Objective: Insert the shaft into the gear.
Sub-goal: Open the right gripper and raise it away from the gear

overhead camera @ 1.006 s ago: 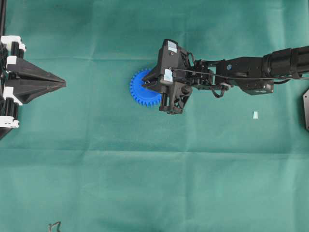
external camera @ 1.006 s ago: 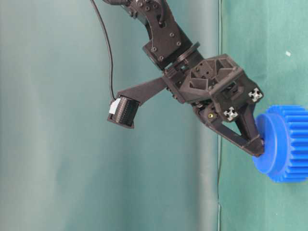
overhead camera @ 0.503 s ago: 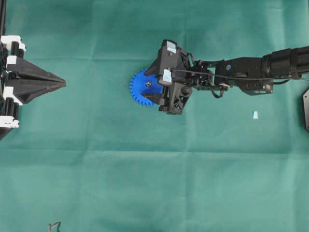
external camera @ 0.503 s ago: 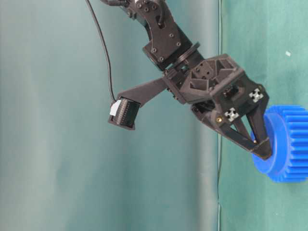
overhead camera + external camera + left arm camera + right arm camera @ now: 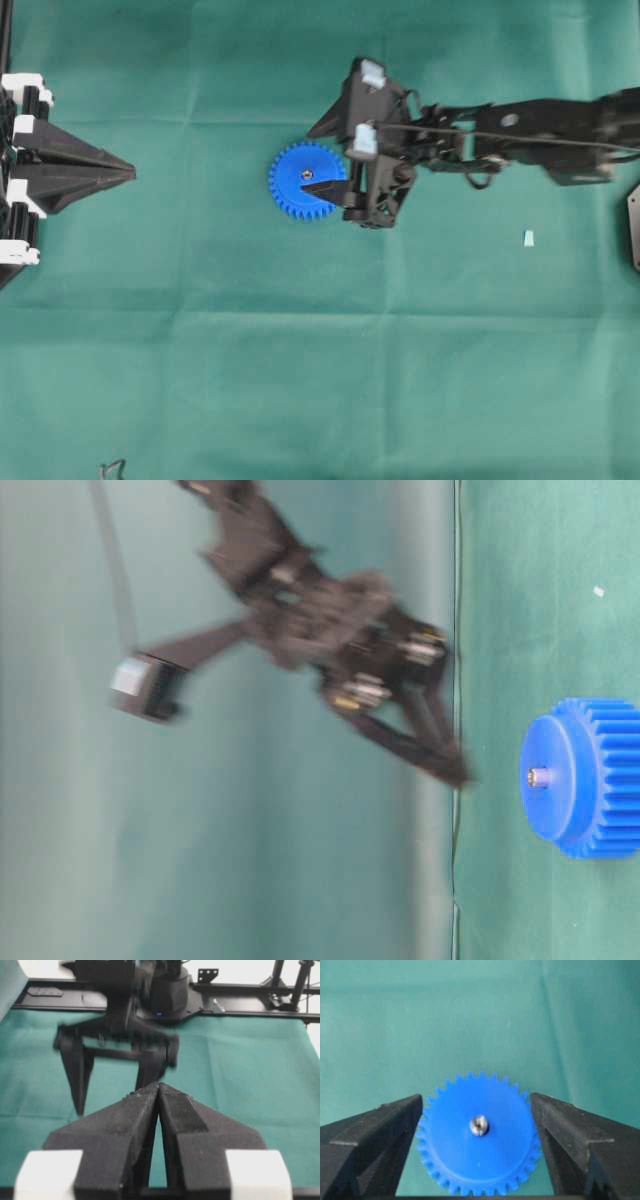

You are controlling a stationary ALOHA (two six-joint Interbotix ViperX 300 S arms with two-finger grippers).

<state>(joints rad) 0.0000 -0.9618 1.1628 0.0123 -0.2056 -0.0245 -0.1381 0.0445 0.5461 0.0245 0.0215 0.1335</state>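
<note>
The counter (image 5: 300, 360) is covered by a green cloth with faint fold creases running across it. The gear (image 5: 305, 181), bright blue and toothed, lies flat on the cloth near the middle of the counter, somewhat toward the far edge in the overhead view, with the shaft (image 5: 306, 175) standing in its centre hole. A small pale blue-white block (image 5: 528, 238) lies on the cloth well apart from the gear, toward the right edge, and a small dark bit (image 5: 112, 467) lies near the near-left corner.

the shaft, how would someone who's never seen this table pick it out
On the green cloth, find the blue gear near the middle. The shaft is the tiny silvery pin standing in its centre hole, shiny metal, unlike the pale block lying off to the side.
</note>
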